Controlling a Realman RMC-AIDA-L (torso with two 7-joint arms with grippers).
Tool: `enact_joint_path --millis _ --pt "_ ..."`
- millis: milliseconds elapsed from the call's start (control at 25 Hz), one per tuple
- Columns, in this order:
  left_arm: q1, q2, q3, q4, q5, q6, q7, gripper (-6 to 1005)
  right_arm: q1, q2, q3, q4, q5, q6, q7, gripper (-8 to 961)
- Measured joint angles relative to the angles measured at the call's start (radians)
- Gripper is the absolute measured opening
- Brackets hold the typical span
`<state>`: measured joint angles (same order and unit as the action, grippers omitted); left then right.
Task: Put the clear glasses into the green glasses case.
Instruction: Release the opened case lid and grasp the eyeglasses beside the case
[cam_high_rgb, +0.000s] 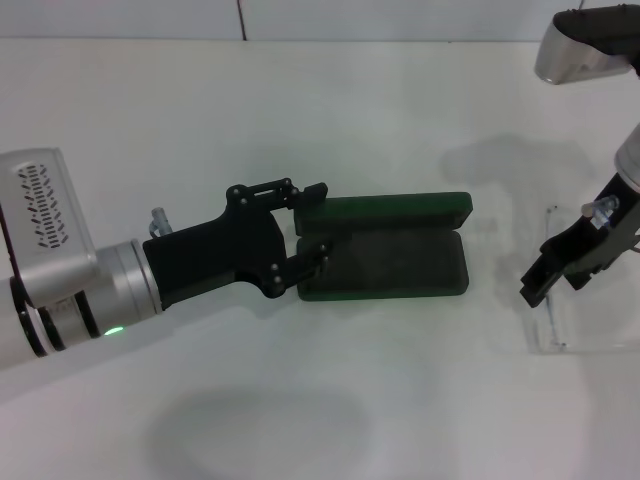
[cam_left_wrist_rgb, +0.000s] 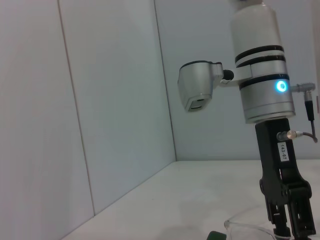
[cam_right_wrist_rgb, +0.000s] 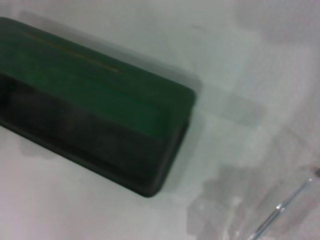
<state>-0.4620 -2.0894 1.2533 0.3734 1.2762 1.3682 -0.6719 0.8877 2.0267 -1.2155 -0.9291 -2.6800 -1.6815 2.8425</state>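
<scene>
Spread apart, the jaws of my left gripper (cam_high_rgb: 312, 225) sit at the left end of the green glasses case (cam_high_rgb: 385, 245), one finger over the raised lid's corner and the other held above the dark lining of the tray. They hang over that end of the case without closing on anything I can make out. The case lies open in the middle of the desk (cam_high_rgb: 300, 120), lid standing along the far side, the dark lined half toward me.

Moving right, there is a bare stretch of white between the case and the clear glasses (cam_high_rgb: 585, 310), which lie flat near the desk's right edge, well apart from the case. My right gripper (cam_high_rgb: 553, 272) hangs directly over them, tips low at the frame's near-left corner; whether those jaws are open or pinching the plastic I cannot tell. In the right wrist view one thin arm (cam_right_wrist_rgb: 280, 210) of the glasses shows beside the case's rounded end.

White panelled walls (cam_left_wrist_rgb: 100, 100) meet in a corner behind the desk.
</scene>
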Motion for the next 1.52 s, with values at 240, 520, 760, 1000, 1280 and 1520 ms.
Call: enact_joint_path --millis 240,520,760,1000,1280,1520 --pt "0.003 0.0 0.0 -0.001 0.0 0.007 -0.007 526 -0.004 -0.003 0.006 -0.035 -0.022 -0.025 0.001 600" --pt "0.005 0.0 0.01 -0.004 0.001 0.009 -0.011 526 -0.029 0.0 0.015 -0.089 -0.024 -0.024 0.001 591" --pt "0.005 -0.001 0.014 -0.004 0.002 0.009 -0.01 526 -0.029 0.001 0.008 -0.069 -0.015 0.004 0.001 583" --pt "0.005 -0.001 0.014 -0.004 0.002 0.009 -0.009 526 -0.032 0.001 0.0 -0.052 -0.015 0.013 0.002 575" --pt "0.001 -0.001 0.014 -0.004 0.002 0.009 -0.011 526 -0.049 0.001 -0.027 -0.061 -0.014 0.03 0.002 566" --pt "0.0 -0.002 0.023 -0.004 0.002 0.009 -0.013 527 -0.052 0.001 -0.051 -0.064 -0.015 0.036 0.001 505"
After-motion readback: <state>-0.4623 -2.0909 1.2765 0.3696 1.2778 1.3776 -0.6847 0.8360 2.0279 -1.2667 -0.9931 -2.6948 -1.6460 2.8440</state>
